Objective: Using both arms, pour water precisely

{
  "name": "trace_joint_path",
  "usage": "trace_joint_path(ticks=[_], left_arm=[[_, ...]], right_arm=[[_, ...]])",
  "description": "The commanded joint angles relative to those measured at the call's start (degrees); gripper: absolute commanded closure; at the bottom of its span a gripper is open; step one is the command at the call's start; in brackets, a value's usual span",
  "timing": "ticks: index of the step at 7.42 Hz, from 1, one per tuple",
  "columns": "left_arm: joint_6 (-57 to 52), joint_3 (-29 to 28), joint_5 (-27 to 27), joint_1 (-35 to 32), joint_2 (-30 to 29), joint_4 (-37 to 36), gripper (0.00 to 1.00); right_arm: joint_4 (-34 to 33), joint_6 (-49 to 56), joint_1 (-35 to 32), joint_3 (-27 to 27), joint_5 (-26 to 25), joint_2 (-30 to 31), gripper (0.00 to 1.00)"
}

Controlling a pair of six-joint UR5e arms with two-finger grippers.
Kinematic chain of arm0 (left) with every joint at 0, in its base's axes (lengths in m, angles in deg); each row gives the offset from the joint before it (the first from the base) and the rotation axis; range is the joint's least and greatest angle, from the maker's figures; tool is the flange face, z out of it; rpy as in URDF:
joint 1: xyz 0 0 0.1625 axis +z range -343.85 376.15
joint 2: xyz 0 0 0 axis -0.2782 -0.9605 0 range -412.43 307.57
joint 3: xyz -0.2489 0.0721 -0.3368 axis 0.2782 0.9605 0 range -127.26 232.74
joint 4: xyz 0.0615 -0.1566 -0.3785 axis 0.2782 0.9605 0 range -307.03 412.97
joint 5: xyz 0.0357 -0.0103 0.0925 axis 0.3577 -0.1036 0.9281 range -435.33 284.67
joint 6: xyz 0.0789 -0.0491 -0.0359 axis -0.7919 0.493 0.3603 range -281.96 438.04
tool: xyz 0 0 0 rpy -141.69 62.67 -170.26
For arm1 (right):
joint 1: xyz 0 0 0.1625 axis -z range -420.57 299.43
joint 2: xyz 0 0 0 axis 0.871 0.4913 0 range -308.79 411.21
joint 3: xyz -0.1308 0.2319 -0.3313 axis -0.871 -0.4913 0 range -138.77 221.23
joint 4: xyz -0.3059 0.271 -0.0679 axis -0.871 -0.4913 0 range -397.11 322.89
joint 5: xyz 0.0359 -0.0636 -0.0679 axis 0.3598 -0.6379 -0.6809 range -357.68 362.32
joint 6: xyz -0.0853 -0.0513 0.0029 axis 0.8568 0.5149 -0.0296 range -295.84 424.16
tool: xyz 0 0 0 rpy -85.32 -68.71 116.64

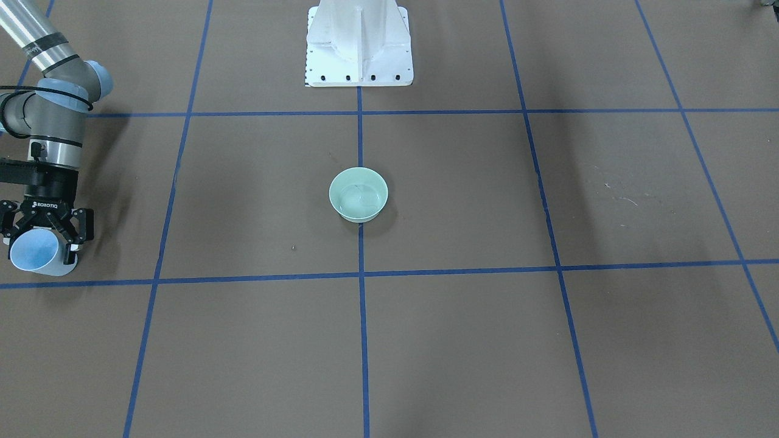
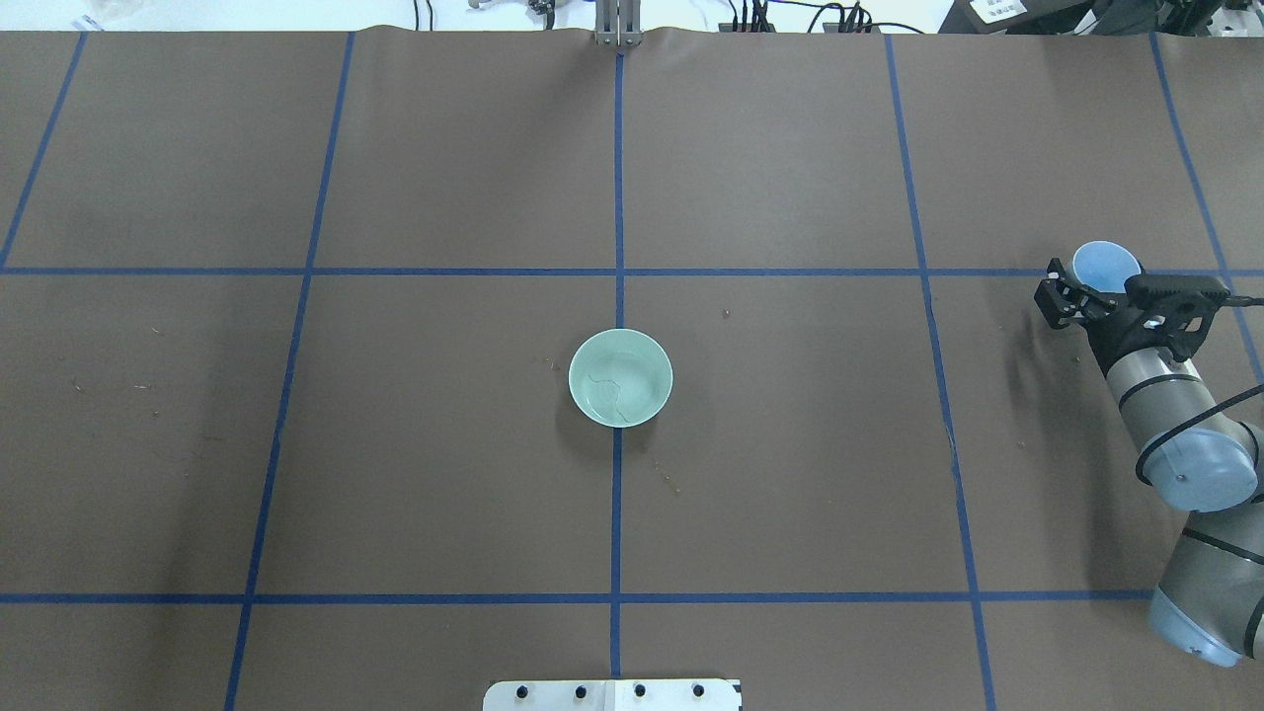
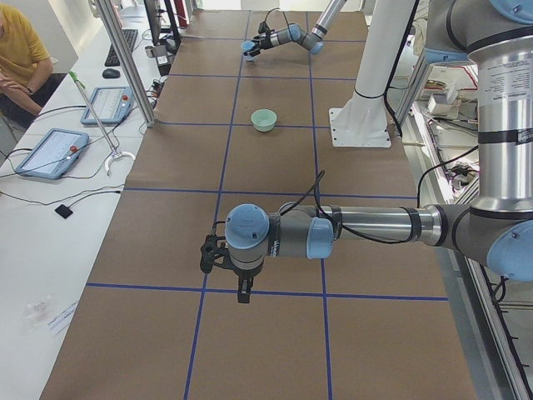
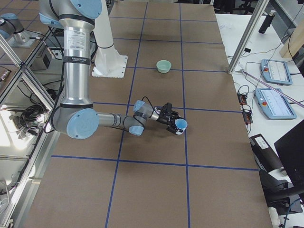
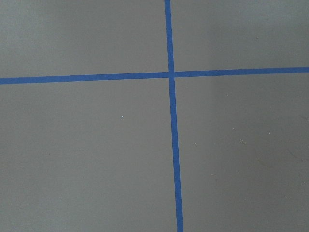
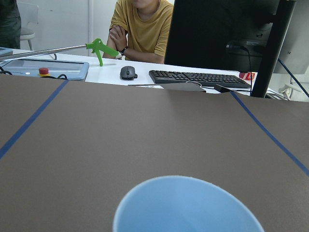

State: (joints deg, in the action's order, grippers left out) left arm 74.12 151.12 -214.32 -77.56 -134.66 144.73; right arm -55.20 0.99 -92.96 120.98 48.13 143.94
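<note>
A pale green bowl (image 1: 358, 194) stands at the table's middle, also in the overhead view (image 2: 620, 378). Faint ripples inside it show a little clear water (image 2: 612, 387). My right gripper (image 1: 42, 240) is open around a light blue cup (image 1: 33, 250) low over the table's right side (image 2: 1106, 264), far from the bowl. The cup's rim fills the bottom of the right wrist view (image 6: 188, 208). My left gripper (image 3: 225, 267) shows only in the exterior left view, high over the table's left end; I cannot tell whether it is open or shut.
The white pedestal (image 1: 359, 42) stands behind the bowl. Blue tape lines (image 2: 618, 197) grid the brown table. A seated person (image 6: 142, 29), a keyboard (image 6: 200, 77) and a monitor (image 6: 227, 34) sit beyond the table's far edge.
</note>
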Motion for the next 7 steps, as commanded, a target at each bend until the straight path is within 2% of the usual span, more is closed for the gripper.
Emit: trace_joint_path(ticks=[1, 3, 5, 7], left_arm=[[0.0, 0.0, 0.0, 0.0, -0.1, 0.0, 0.00], [0.0, 0.0, 0.0, 0.0, -0.2, 0.0, 0.00], [0.0, 0.1, 0.0, 0.0, -0.2, 0.0, 0.00], [0.0, 0.1, -0.1, -0.1, -0.1, 0.0, 0.00]], right_arm=[[0.6, 1.2, 0.0, 1.4, -3.7, 0.5, 0.00], [5.2, 3.7, -0.1, 1.2, -4.8, 0.7, 0.00], [6.4, 5.8, -0.3, 2.9, -4.5, -0.3, 0.00], [6.3, 7.4, -1.9, 6.8, 3.0, -0.4, 0.00]])
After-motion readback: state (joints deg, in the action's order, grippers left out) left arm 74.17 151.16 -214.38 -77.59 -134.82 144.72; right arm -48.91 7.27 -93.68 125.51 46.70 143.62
